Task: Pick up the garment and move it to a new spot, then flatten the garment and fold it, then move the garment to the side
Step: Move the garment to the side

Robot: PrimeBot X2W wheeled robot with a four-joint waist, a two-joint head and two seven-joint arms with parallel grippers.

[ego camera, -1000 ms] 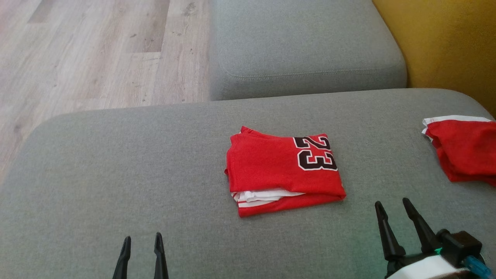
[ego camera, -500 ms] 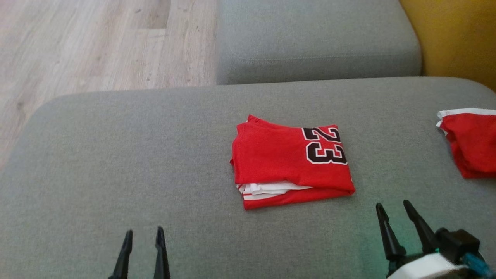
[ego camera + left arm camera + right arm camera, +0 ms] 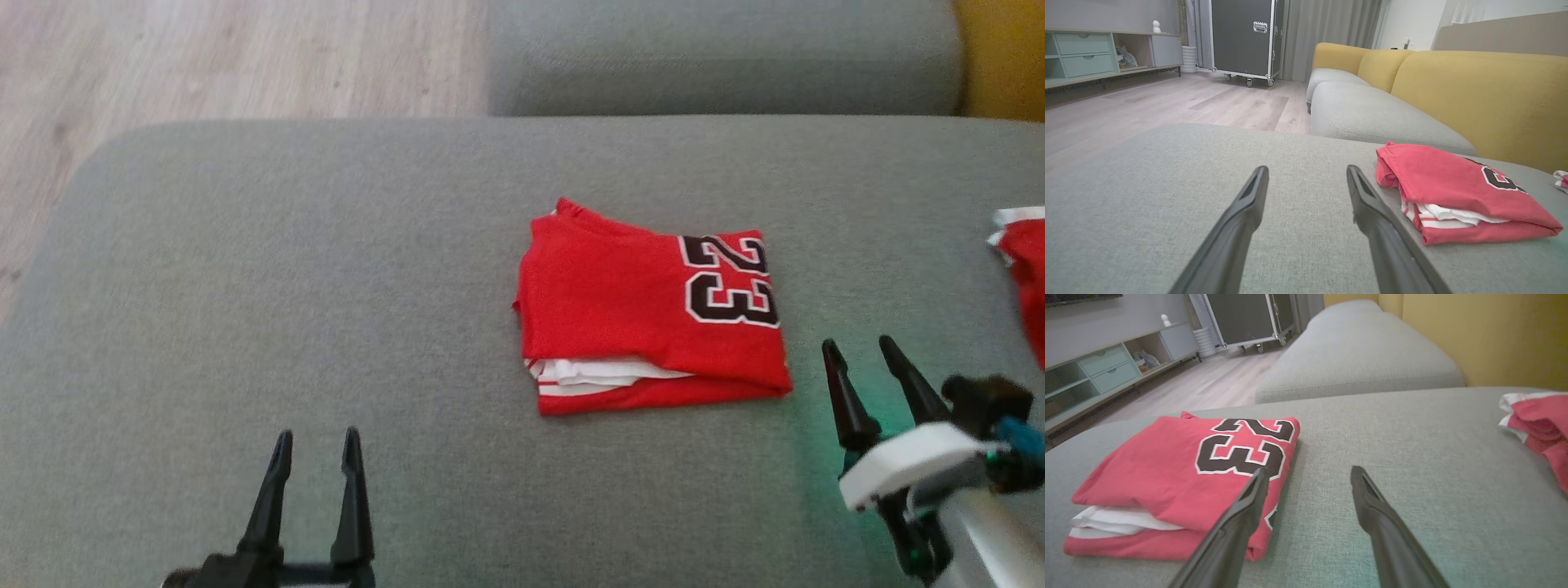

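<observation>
Neatly folded, the red jersey (image 3: 645, 310) lies flat on the grey sofa seat (image 3: 286, 286), a little right of the seat's middle in the head view. A black "23" edged in white sits on its top layer toward the right, and white trim shows between the layers along its near edge. Both grippers are empty, each with its 2 dark fingers spread wide over the cushion. The left gripper (image 3: 318, 435) is at the lower left, well apart from the jersey. The right gripper (image 3: 858, 345) is just beside the jersey's near right corner. In the right wrist view its left finger overlaps the folded edge, though I cannot tell whether it touches. Another red-and-white garment (image 3: 1024, 253) lies at the seat's far right, apart from the jersey. Beyond are another grey cushion (image 3: 718, 49), a yellow backrest (image 3: 1004, 49) and pale wood floor (image 3: 245, 57).
</observation>
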